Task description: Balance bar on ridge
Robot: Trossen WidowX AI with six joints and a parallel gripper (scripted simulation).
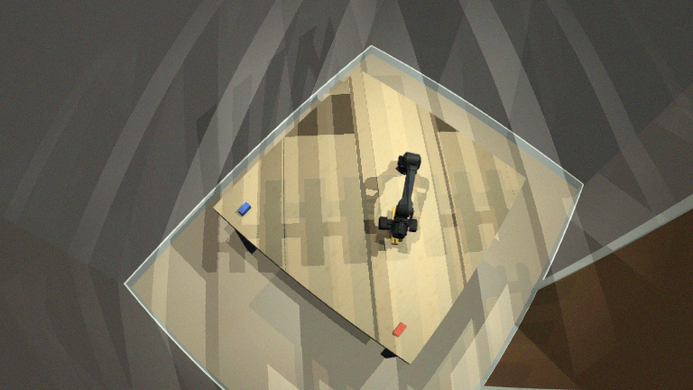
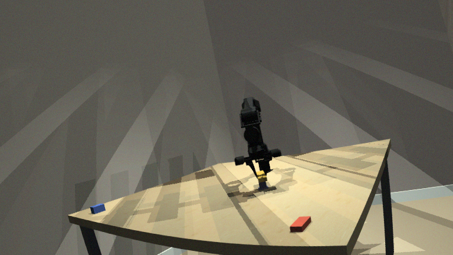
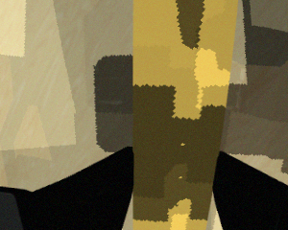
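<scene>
My gripper (image 1: 397, 228) (image 2: 261, 171) (image 3: 173, 158) is shut on the yellow bar (image 1: 394, 240) (image 2: 262, 176) (image 3: 182, 57) near the middle of the wooden table (image 1: 332, 273) (image 2: 200, 218). In the wrist view the bar runs straight away from the camera between the two black fingers. In the exterior view the bar sits just above a small dark blue ridge (image 2: 262, 185) that stands on the table under the gripper. I cannot tell whether the bar touches the ridge. The ridge is hidden by the bar in the wrist view.
A blue block (image 1: 244, 208) (image 2: 97, 208) lies near the table's left corner. A red block (image 1: 399, 329) (image 2: 300, 223) lies near the front corner. Both are far from the gripper. Patchy shadows move over the table.
</scene>
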